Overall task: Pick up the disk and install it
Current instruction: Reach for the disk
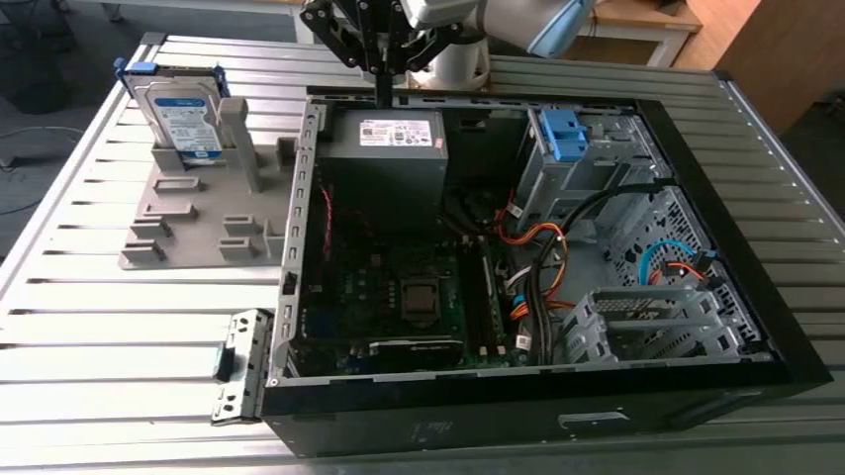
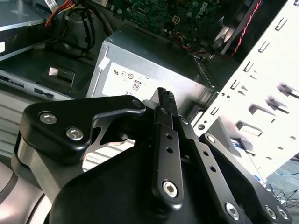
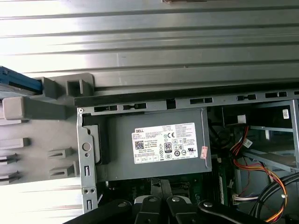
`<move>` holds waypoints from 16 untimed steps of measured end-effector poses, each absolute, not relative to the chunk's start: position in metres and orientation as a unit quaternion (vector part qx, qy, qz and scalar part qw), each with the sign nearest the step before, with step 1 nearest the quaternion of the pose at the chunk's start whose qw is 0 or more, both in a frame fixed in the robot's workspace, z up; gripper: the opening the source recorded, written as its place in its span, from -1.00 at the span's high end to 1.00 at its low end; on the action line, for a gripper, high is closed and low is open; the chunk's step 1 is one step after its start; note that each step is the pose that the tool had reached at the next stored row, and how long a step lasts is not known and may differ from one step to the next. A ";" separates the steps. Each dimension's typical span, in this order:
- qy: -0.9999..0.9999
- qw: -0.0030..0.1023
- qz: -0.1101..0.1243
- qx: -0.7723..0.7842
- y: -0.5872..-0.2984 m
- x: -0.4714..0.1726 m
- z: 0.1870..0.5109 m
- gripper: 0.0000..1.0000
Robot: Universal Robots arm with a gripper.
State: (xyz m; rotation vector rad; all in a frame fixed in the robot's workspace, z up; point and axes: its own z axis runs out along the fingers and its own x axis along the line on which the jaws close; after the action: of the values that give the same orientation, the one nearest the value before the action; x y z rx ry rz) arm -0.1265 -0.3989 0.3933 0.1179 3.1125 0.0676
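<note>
End effector (image 1: 384,97) hangs above case rim (image 1: 528,100), well apart from disk (image 1: 182,117)

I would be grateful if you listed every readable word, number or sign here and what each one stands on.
White sticker on the power-supply box: "DELL", "80" and a CE mark; other fine print and symbols, too small to quote reliably.
White-and-blue label on the disk: black print, too small to read.
Green circuit board: "DELL".
No other print can be made out.
</note>
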 end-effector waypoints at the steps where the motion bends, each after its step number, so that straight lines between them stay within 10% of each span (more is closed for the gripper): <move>1: 0.999 0.013 0.022 0.038 -0.399 -0.127 0.393 0.79; 16: 0.999 0.013 0.022 0.038 -0.399 -0.131 0.393 0.79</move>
State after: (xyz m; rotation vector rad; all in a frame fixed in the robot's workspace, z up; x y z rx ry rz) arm -0.1306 -0.3989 0.3933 0.1180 3.1125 0.0677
